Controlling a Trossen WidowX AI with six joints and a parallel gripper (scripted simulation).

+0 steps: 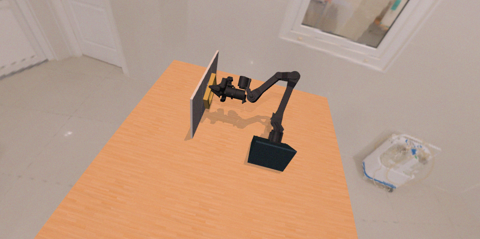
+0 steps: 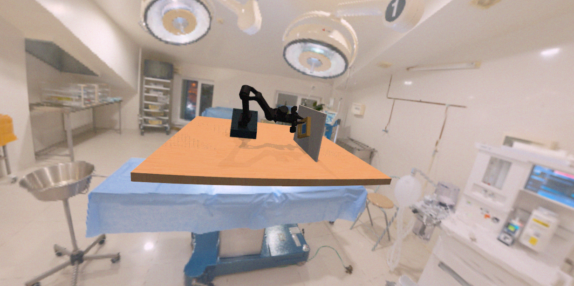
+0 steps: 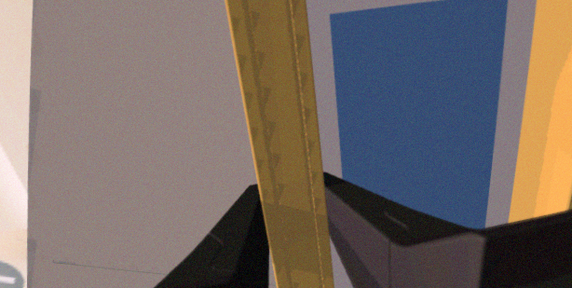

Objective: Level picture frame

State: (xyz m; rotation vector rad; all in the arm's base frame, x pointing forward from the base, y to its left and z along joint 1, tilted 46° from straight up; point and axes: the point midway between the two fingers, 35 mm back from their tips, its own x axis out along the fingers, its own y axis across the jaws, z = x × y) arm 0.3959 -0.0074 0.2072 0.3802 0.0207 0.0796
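Observation:
The picture frame (image 1: 207, 102) (image 2: 308, 128) (image 3: 275, 87) is golden, with a grey mat and blue centre. It is at the front face of the grey upright panel (image 1: 196, 116) (image 2: 317, 139) (image 3: 140, 82). My gripper (image 1: 210, 88) (image 2: 304, 119) (image 3: 289, 189) is shut on the frame's upper bar, one finger on each side of it. In the wrist view this bar slants compared with the panel's edge, partly through perspective; I cannot tell whether the frame is level. The screw and the notched strip are hidden.
The panel stands on the wooden table (image 1: 150, 170) (image 2: 192, 163). The arm's dark base box (image 1: 271, 155) (image 2: 243, 133) stands on the table in front of the panel. The arm reaches from it to the frame above the table top.

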